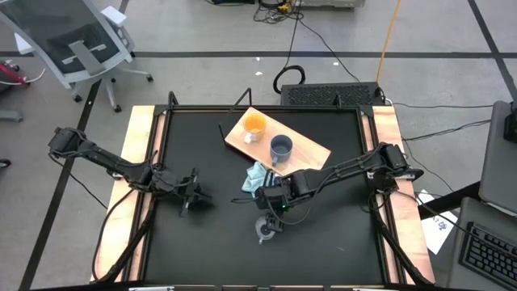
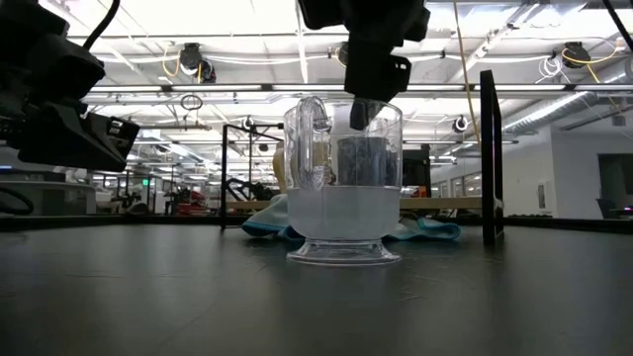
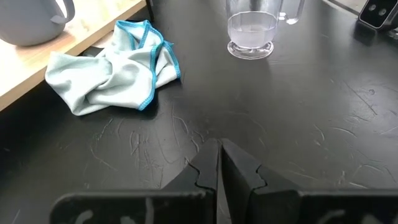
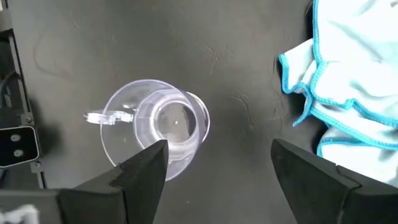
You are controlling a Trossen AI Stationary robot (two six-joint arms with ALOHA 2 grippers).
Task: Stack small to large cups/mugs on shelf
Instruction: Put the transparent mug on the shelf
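Right end effector [image 4: 214, 165] above the clear cup [image 4: 155, 127]

Fingers spread open over the upright cup near the worktop's [image 1: 323, 234] front-centre; left end effector [image 3: 219, 168] closed, waiting left; orange mug [image 1: 254, 126] and grey-blue mug [image 1: 280, 148] on the shelf [image 1: 311, 152].

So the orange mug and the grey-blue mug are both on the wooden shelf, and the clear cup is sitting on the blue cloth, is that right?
Not quite. The orange mug and the grey-blue mug are both on the wooden shelf, but the clear cup stands on the bare black table, apart from the blue cloth. The right wrist view shows the gap, with the open right gripper above the cup.
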